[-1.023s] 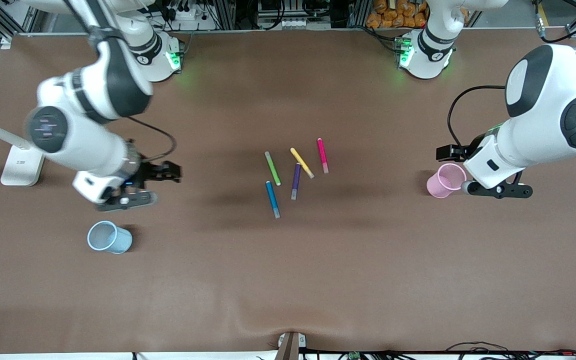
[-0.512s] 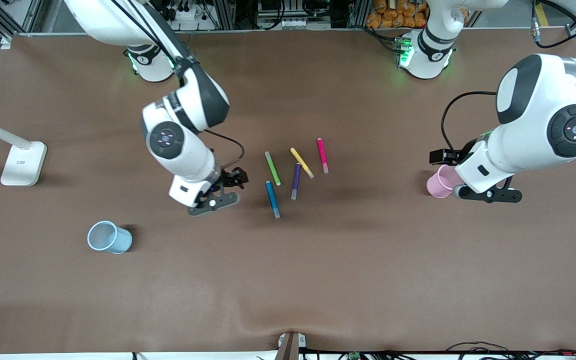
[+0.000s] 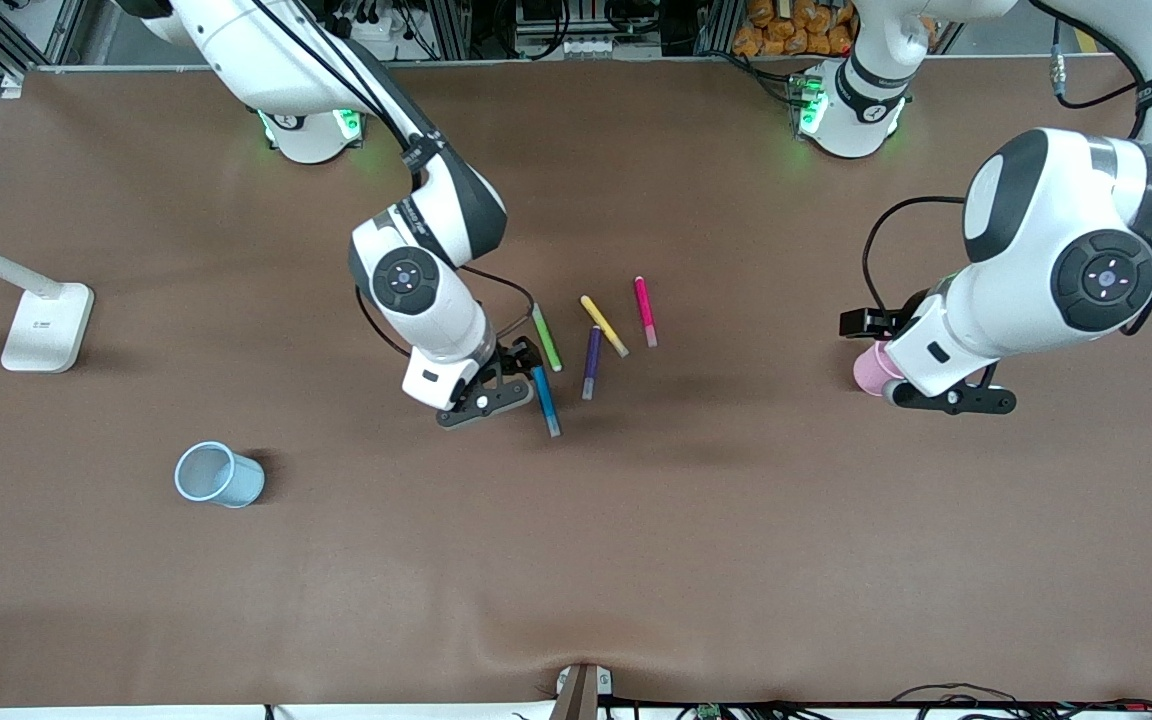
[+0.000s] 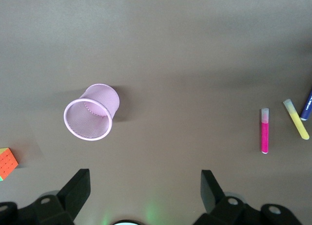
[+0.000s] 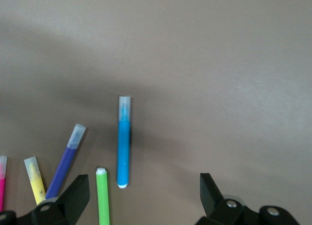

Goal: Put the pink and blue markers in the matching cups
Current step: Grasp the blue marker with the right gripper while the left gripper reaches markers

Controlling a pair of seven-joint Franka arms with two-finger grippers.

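Note:
The blue marker point(image 3: 544, 400) lies on the table among several markers; the pink marker point(image 3: 645, 311) lies farther from the front camera. My right gripper point(image 3: 508, 375) is open and empty, low beside the blue marker, which shows just off its fingers in the right wrist view point(image 5: 124, 142). The pale blue cup point(image 3: 219, 475) stands toward the right arm's end. My left gripper point(image 3: 886, 355) is open and empty above the pale pink cup point(image 3: 869, 372), which it partly hides. The left wrist view shows that cup point(image 4: 91, 112) and the pink marker point(image 4: 264, 131).
Green point(image 3: 546, 338), yellow point(image 3: 604, 325) and purple point(image 3: 591, 362) markers lie close around the blue one. A white lamp base point(image 3: 46, 325) stands at the right arm's end. A colour cube point(image 4: 7, 162) lies near the pink cup.
My right arm has swung from near the blue cup across to the markers and now hangs beside the blue one. My left arm has shifted slightly toward the markers and covers more of the pink cup.

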